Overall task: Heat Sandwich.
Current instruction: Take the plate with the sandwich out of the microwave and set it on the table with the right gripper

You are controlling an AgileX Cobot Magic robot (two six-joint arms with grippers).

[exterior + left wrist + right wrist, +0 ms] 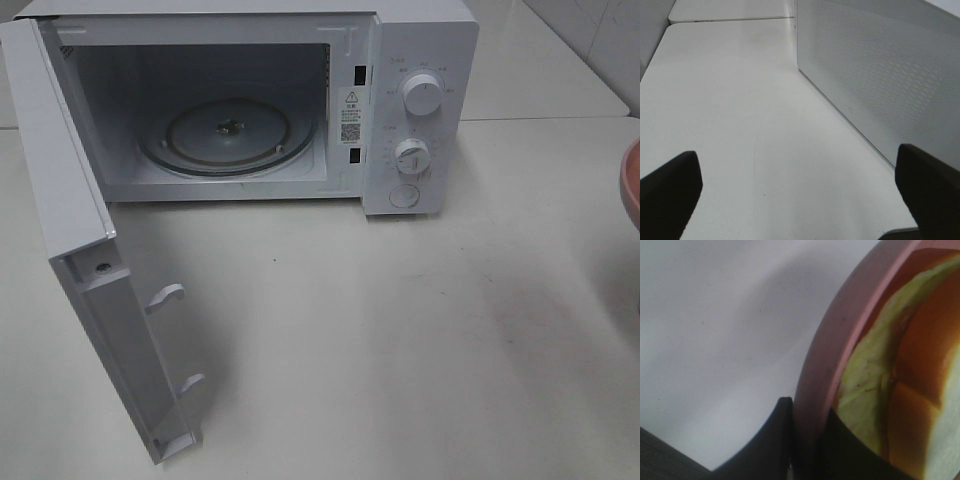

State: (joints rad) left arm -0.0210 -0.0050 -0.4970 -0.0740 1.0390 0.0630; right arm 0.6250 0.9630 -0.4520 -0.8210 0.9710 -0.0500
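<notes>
The sandwich [920, 355] lies on a round pink plate [840, 335]; its brown crust and pale green filling show in the right wrist view. My right gripper [807, 445] is shut on the plate's rim, one finger outside [767, 440] and one inside. In the exterior high view only the plate's edge [632, 185] shows at the far right, and the sandwich and both grippers are out of that view. My left gripper [800, 195] is open and empty, low over the table beside a white perforated panel [880, 75] of the microwave.
The white microwave [420, 60] stands at the back with its door [90, 300] swung open toward the front left. The glass turntable [228, 135] inside is bare. Two knobs [420, 95] are on its right panel. The white table [400, 340] spreads in front.
</notes>
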